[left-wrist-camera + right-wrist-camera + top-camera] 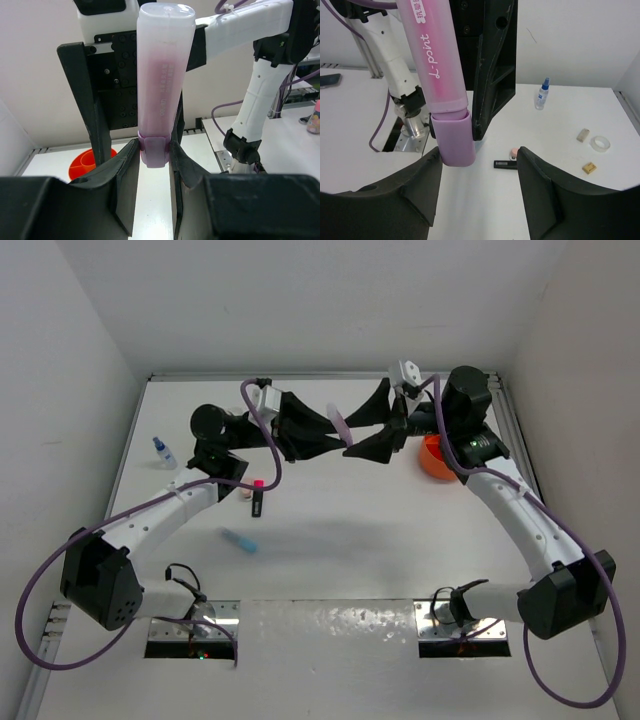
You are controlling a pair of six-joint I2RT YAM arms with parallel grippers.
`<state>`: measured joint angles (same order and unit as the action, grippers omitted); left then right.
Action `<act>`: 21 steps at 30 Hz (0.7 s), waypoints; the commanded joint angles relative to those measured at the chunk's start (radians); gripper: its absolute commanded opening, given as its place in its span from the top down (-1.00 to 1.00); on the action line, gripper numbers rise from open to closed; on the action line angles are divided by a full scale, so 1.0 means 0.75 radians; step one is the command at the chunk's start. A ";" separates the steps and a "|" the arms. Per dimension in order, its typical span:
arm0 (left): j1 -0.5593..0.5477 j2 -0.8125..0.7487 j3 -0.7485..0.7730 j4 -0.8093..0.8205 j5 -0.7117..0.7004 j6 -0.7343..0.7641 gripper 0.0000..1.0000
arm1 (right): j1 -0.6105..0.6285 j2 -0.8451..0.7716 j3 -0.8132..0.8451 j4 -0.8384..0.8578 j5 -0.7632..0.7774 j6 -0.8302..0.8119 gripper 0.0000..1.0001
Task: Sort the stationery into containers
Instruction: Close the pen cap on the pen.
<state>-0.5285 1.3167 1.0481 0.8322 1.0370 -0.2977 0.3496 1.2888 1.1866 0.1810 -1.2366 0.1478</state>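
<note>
White table [340, 570] and bare white walls surround a handover held in the air over the far middle of the surface. The pink highlighter [341, 426] hangs there between the two arms, off the table. The left gripper [154, 148] is clamped tight on one lilac end of it, and the long body sticks out unsupported. The right gripper [479, 152] stands with its jaws wide apart. The pen's lilac end sits close against one of its fingers, with a clear gap to the other, so it grips nothing.

The main risk is that single end-grip. A nudge from the right fingers as they close could swing or twist the pen in the left jaws. If the left lets go too soon, the pen falls to the table well short of the orange tub [433, 458], at the far right behind the right arm. The two sets of black fingers are also close enough to clash.
</note>
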 commanded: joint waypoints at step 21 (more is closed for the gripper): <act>-0.003 -0.025 0.051 -0.144 -0.053 0.074 1.00 | 0.023 -0.023 0.040 -0.043 0.023 -0.064 0.71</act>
<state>-0.5285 1.3167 1.0485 0.7139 0.9913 -0.2546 0.3580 1.2884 1.1870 0.1230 -1.2243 0.1192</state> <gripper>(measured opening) 0.239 0.232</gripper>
